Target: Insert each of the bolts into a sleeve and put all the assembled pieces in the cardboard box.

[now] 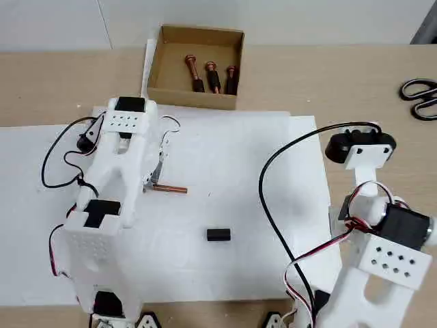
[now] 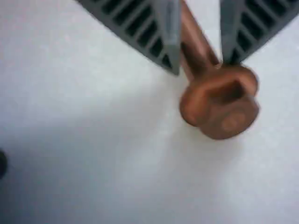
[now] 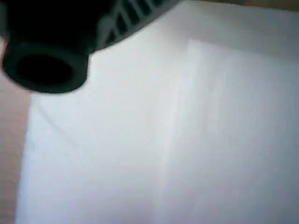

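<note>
On the right, the right gripper [image 3: 79,32] gripped a black sleeve [image 3: 44,70] above the white sheet [image 1: 239,157], with the open end of the sleeve showing. Near the middle of the sheet, a loose sleeve [image 1: 218,235] lay alone. Beyond it, on the left, the left gripper [image 2: 200,46] was closed on the shaft of a copper bolt [image 2: 219,100], just behind the head. The bolt was level and its free end pointed right.

I judged the step in hand to be the joining of this bolt with a sleeve. The next move called for bringing the bolt tip and the sleeve's hole onto one line, then pushing straight.

The black cable [image 1: 266,191] of the right arm looped over the sheet between the arms and could catch. At the far edge, the cardboard box [image 1: 158,68] already held three assembled pieces [image 1: 213,75]. Scissors [image 1: 420,96] lay far right on the table [image 1: 54,82], well apart.
</note>
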Robot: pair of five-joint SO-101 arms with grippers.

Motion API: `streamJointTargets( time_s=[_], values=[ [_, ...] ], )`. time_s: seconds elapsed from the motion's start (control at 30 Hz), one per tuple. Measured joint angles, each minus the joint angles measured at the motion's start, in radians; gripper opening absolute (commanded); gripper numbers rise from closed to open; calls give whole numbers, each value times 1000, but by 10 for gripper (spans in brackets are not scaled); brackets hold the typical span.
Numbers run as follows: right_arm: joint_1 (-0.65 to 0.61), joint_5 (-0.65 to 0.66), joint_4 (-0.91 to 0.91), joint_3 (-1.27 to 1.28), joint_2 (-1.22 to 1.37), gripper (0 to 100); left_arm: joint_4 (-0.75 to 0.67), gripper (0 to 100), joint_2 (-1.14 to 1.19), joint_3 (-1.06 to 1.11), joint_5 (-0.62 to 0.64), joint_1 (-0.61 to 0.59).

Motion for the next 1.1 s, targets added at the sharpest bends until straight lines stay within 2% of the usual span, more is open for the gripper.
streamJointTargets(
  time_s=[1.1],
  values=[
    [0, 0, 0, 11, 0, 4, 38, 51, -14, 2, -106, 0]
  ],
)
